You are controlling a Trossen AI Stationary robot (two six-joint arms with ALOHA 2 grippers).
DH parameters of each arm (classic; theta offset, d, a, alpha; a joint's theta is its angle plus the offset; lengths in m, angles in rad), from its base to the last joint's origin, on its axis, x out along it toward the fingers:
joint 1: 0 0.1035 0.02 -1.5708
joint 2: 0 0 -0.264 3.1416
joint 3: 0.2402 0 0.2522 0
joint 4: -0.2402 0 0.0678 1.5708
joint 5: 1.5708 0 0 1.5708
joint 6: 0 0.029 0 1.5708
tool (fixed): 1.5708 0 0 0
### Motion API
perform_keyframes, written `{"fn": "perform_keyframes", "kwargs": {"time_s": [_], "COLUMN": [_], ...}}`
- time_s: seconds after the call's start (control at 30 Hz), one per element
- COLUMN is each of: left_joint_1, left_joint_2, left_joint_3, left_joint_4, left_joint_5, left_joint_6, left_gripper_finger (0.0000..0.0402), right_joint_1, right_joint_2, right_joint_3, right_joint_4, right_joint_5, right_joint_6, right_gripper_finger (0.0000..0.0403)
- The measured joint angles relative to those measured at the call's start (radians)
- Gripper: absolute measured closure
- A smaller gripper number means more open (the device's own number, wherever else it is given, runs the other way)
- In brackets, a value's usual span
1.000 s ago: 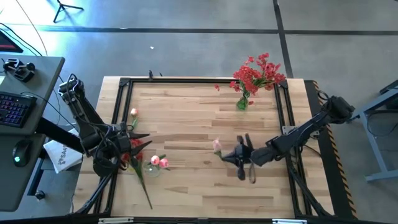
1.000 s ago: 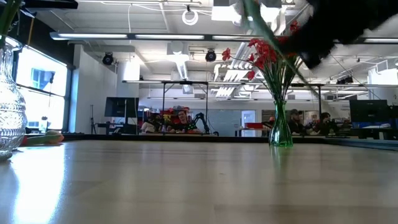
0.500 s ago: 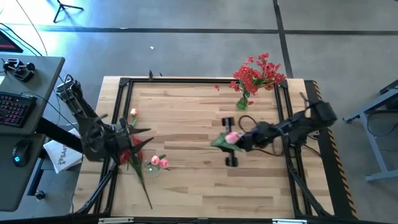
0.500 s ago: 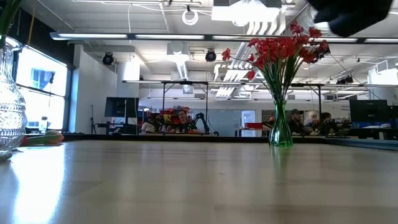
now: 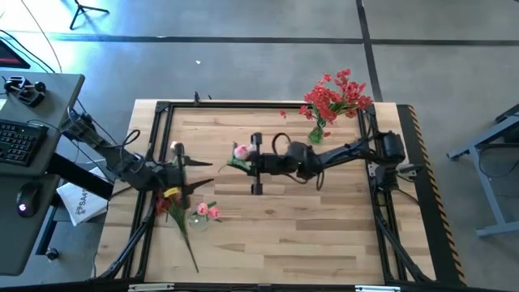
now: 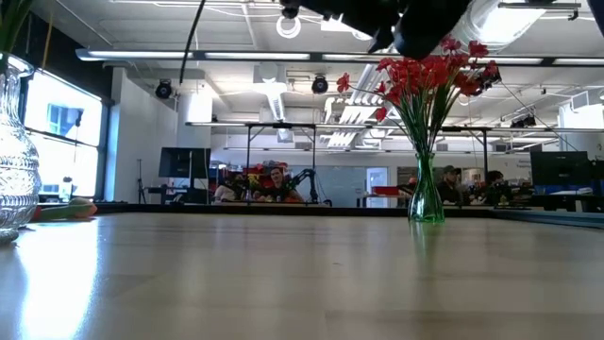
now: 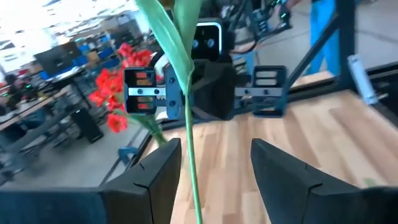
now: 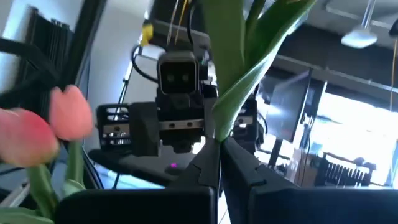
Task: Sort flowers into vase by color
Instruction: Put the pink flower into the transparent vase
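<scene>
Two grippers are facing each other over the left half of the table (image 5: 268, 235), and a handover looks to be what is coming. The right gripper (image 5: 253, 165), reaching across from the right edge, is pinching a pink tulip (image 5: 241, 151) by its green stem, fingers pressed shut on it as the right wrist view shows, the bud (image 8: 43, 127) hanging off to one side. The left gripper (image 5: 188, 165) is waiting near the left edge with its fingers partly open, a gap showing between them in its wrist view.

Judging from the overhead view, the tulip is lying between the two grippers, toward the right edge from the left gripper, and the left wrist view shows its stem (image 7: 189, 155) crossing close to one of that gripper's fingers (image 7: 152, 174), nearly upright across the opening. Whether the stem is already between the fingers I cannot tell. The left arm is nearer the clear vase (image 5: 197, 217) with pink flowers at the front left, so it seems the likelier one to finish the placement.

Red flowers (image 5: 334, 96) are standing in a green vase (image 5: 315, 134) near the back right corner, well apart from all this.
</scene>
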State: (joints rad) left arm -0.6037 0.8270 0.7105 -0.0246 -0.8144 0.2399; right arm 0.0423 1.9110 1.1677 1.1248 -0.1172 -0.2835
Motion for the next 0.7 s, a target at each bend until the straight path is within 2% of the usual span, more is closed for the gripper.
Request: {"fn": "perform_keyframes", "kwargs": {"time_s": [0.17, 0.3, 0.4, 0.7], "left_joint_1": [0.064, 0.110, 0.149, 0.192], "left_joint_2": [0.044, 0.064, 0.079, 0.082], "left_joint_3": [0.000, 0.000, 0.000, 0.001], "left_joint_4": [0.017, 0.062, 0.084, 0.066], "left_joint_5": [0.016, 0.115, 0.177, 0.158], "left_joint_6": [0.002, 0.029, 0.025, -0.027], "left_gripper_finger": [0.0218, 0.0222, 0.0239, 0.0299], "right_joint_1": [-0.010, -0.010, -0.010, -0.012], "right_joint_2": [0.011, 0.010, 0.010, 0.010], "right_joint_3": [0.043, 0.043, 0.043, 0.043], "right_joint_4": [-0.078, -0.089, -0.095, -0.110], "right_joint_5": [0.007, 0.021, 0.022, 0.034], "right_joint_6": [0.021, 0.021, 0.021, 0.021], "right_gripper_finger": [0.0403, 0.0403, 0.0403, 0.0403]}}
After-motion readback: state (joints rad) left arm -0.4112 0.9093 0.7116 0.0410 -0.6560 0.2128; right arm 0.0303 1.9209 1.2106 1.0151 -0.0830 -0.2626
